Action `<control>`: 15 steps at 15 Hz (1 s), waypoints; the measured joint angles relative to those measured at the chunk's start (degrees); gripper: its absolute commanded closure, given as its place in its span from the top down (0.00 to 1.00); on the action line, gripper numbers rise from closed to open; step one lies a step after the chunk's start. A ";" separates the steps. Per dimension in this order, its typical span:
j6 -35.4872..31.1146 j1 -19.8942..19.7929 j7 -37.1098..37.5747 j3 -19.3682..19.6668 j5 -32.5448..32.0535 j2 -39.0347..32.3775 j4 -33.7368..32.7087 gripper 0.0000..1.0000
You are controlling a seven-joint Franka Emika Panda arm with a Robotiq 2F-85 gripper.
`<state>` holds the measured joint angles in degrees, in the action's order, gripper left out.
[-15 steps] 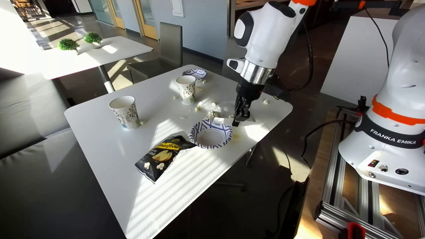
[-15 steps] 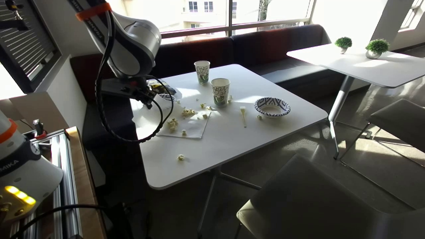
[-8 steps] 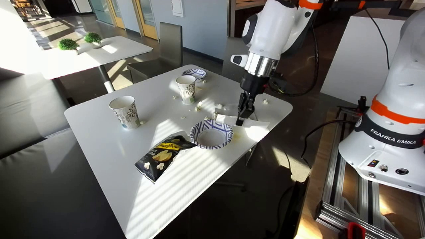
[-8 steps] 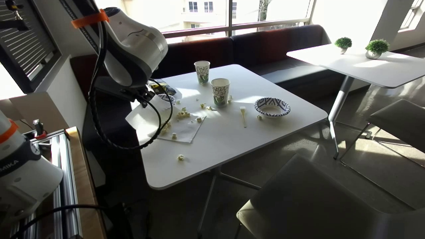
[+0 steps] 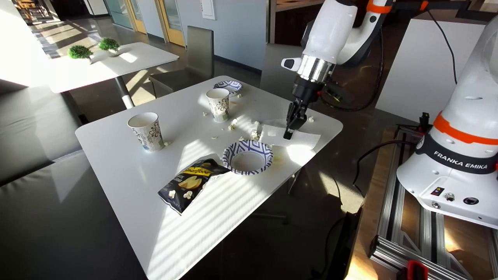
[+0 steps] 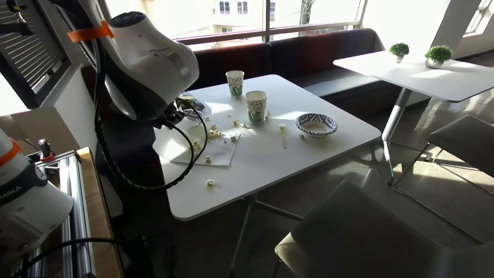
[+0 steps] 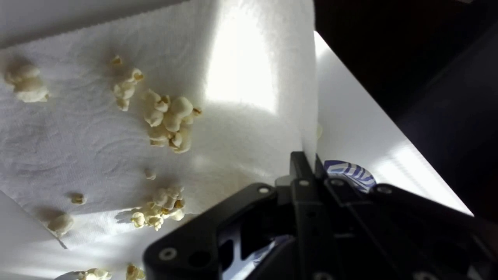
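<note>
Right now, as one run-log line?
gripper: shut on edge of paper towel; popcorn: on paper towel and table; bag: lying flat; cups: upright

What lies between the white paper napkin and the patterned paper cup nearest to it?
In both exterior views, loose pale popcorn pieces lie between the napkin and the cup.

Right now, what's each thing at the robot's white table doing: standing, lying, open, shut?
Slim black fingers: shut on white paper napkin
Napkin: one edge raised
Pale lumpy popcorn: scattered, some on napkin
Patterned white paper cups: both upright
Round blue-and-white bowls: both right side up
Black printed snack bag: lying down
Pale slim fork: lying flat
</note>
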<state>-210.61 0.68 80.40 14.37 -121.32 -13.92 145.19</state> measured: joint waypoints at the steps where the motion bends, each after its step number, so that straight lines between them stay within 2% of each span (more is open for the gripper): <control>1: -0.02 -1.30 -1.53 0.24 0.04 -0.08 0.29 0.00; 8: -1.79 -8.79 -11.29 1.77 0.01 -1.31 -0.39 0.00; 12: -1.81 -9.67 -15.36 1.77 -0.40 -3.92 -4.21 0.00; 15: -2.87 -8.83 -17.25 1.73 -4.58 -7.00 -9.34 0.00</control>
<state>-213.47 -8.15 63.14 16.09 -125.89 -20.92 135.86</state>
